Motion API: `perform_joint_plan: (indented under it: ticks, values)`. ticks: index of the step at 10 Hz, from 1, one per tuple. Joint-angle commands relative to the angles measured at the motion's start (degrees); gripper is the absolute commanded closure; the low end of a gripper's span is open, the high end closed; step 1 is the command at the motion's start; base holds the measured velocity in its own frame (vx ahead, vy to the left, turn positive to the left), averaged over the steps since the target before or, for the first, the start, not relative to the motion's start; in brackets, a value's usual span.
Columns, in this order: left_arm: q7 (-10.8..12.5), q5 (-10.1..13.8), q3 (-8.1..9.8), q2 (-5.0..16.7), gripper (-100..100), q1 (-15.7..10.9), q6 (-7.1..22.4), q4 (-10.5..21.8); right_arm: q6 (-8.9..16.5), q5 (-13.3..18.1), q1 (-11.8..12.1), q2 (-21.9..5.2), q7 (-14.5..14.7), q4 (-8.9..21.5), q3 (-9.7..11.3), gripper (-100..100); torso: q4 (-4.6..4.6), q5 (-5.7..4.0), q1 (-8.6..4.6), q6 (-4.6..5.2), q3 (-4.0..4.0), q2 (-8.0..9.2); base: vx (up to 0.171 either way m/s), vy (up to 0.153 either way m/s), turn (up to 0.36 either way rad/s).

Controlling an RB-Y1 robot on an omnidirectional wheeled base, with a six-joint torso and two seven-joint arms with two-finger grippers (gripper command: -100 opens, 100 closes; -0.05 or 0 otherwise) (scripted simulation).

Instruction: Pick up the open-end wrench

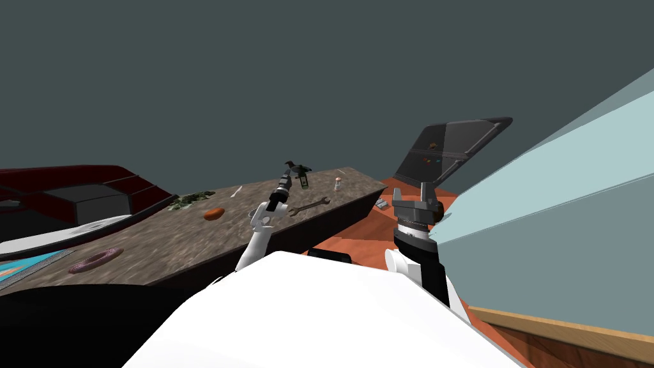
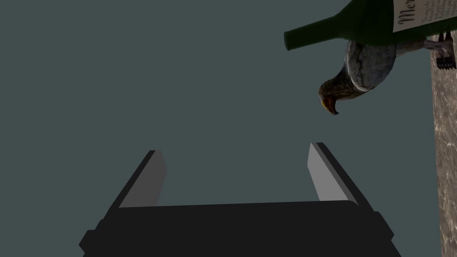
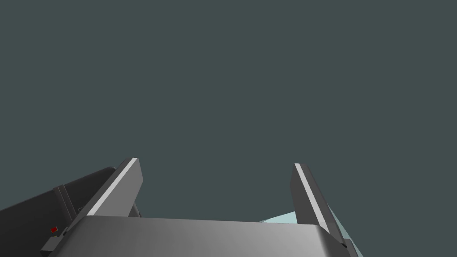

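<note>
Plainly the left gripper [image 2: 234, 149], spread wide (holding nothing), hangs near the wrench [image 1: 310, 206] on the table [image 1: 159, 243].

We count one table [image 1: 159, 239] and, on it, one wrench [image 1: 309, 207], just right of our left gripper [image 2: 235, 149]. Ahead of that gripper stand one green bottle [image 2: 357, 22] and one bird figure [image 2: 361, 71], close together. One small white jar [image 1: 337, 184] sits further to its right. To its left lie one orange lump [image 1: 214, 214], one heap of green leaves [image 1: 190, 200] and one thin white strip [image 1: 236, 191]. One pink doughnut [image 1: 96, 260] lies well apart. Grippers number two, counting our right gripper [image 3: 216, 161]. Each has two fingers, four in all. One dark panel [image 1: 447, 150] rises beyond the right gripper.
</note>
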Motion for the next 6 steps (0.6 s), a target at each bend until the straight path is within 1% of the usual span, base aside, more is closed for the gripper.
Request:
perform_joint_plan:
  ticks: [1,2,3,4,5,6]
  values:
    - [0.28,0.14,0.72,0.51,-100,-2.86,2.86,2.86,0.0,0.0,0.0,0.0,0.0,0.0,0.0,0,0.0,0.0,0.0,0.0,0.0,0.0,0.037,-0.067,-0.012]
    - [0.28,0.14,0.72,0.51,-100,-3.23,4.37,3.07,0.0,0.0,0.0,0.0,0.0,0.0,0.0,0,0.0,-0.01,-0.06,0.01,-0.01,-0.03,0.043,-0.07,-0.002]
    - [0.57,0.37,1.31,0.94,-100,-5.57,6.15,5.42,0.0,0.0,0.0,0.0,0.0,0.0,0.0,0,-0.01,-0.01,-0.08,0.01,-0.02,-0.04,0.053,-0.093,-0.008]
    - [0.57,0.37,1.31,0.94,-100,-6.35,7.54,6.1,0.0,0.0,0.0,0.0,0.0,0.0,0.0,0,-0.01,-0.03,-0.16,0.02,-0.04,-0.09,0.049,-0.077,0.001]
    - [0.57,0.37,1.31,0.94,-100,-6.35,8.22,6.1,0.0,0.0,0.0,0.0,0.0,0.0,0.0,0,-0.01,-0.03,-0.12,0.01,-0.04,-0.08,0.024,-0.028,0.0]
    - [0.89,0.7,1.83,1.36,-100,-9.31,10.29,9.19,0.0,0.0,0.0,0.0,0.0,0.0,0.0,0,0.0,0.0,0.03,-0.01,0.01,0.01,0.031,-0.057,-0.009]
